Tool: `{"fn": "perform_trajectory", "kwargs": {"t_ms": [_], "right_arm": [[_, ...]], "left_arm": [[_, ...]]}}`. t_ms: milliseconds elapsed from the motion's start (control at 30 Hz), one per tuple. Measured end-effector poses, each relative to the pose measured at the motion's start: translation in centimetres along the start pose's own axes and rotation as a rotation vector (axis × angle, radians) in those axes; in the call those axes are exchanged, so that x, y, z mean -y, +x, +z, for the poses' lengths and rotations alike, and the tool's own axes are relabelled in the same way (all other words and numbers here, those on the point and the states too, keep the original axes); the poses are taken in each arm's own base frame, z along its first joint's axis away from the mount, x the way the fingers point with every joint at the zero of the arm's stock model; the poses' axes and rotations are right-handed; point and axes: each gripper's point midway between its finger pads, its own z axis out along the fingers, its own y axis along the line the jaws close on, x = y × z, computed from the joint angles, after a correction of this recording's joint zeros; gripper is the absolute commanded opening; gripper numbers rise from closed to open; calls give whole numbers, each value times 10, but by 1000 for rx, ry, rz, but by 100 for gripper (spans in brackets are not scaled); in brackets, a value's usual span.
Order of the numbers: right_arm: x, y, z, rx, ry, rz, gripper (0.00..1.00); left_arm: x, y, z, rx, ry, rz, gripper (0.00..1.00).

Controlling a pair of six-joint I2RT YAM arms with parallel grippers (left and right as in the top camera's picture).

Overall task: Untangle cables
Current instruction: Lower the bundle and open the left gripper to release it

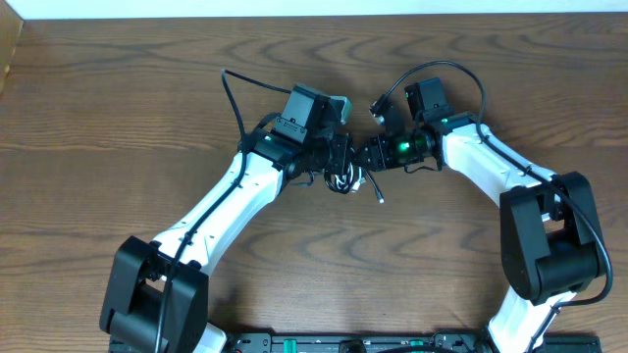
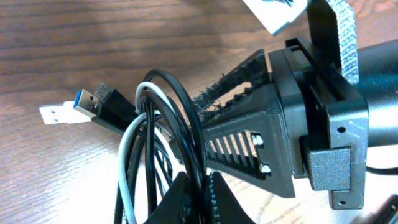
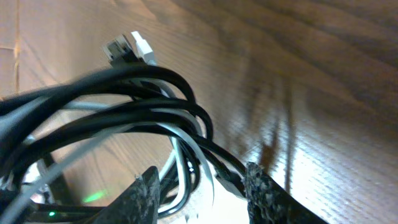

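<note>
Two cables [image 2: 186,115] sat tangled: my left gripper [image 2: 202,182] clenched them, my right gripper [image 3: 200,179] straddled them unclosed, and I judged separation next required its closing pull.

Overhead, I get even, fairly bright light on the table [image 1: 118,88], sharp edge to edge; a pale strip along the top is blown out. The arms [image 1: 226,196] throw only soft, short shadows. My left wrist view is crisp on the cables [image 2: 155,137] and plugs [image 2: 90,104], but the far table goes soft and a white tag [image 2: 273,15] at the top glares. The right wrist view is my worst: the cables sit too close and blur, the jaws look grainy, and a bright sheen washes out the wood at lower right, with dark streaky shadows beside it.
</note>
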Motion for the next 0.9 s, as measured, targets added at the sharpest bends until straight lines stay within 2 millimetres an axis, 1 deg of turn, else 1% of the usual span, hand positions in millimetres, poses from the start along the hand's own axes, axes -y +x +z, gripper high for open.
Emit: {"fn": "perform_trajectory", "kwargs": {"t_ms": [33, 67, 167, 233, 367, 467, 533, 600, 667, 700, 800, 900], "right_arm": [[1, -1, 0, 6, 5, -4, 43], [1, -3, 0, 10, 7, -8, 43], [1, -3, 0, 12, 6, -13, 43], [0, -3, -1, 13, -9, -13, 43], [-2, -7, -9, 26, -69, -3, 43], [5, -9, -18, 37, -83, 21, 44], [10, -8, -21, 37, -84, 32, 43], [12, -7, -23, 34, -83, 40, 43], [13, -5, -23, 28, -77, 40, 43], [14, -5, -23, 28, -70, 41, 42], [16, -5, -21, 27, -51, 34, 41], [19, -5, -20, 26, -24, 28, 38]], "left_arm": [[-1, -1, 0, 5, -6, -1, 17], [-2, -2, 0, 9, -11, -2, 25], [-3, -4, 0, 21, -21, -17, 33], [-4, -5, 0, 22, -24, -16, 42], [-4, -6, 0, 28, -25, -18, 43], [-11, -4, 0, 23, -64, -24, 43], [-24, 4, -2, -2, -134, -39, 43], [-41, 16, -5, -40, -218, -72, 43], [-63, 28, -13, -79, -305, -146, 43], [-72, 31, -17, -87, -332, -182, 43], [-106, 33, -32, -82, -409, -307, 43], [-126, 30, -42, -65, -436, -376, 39]]}}
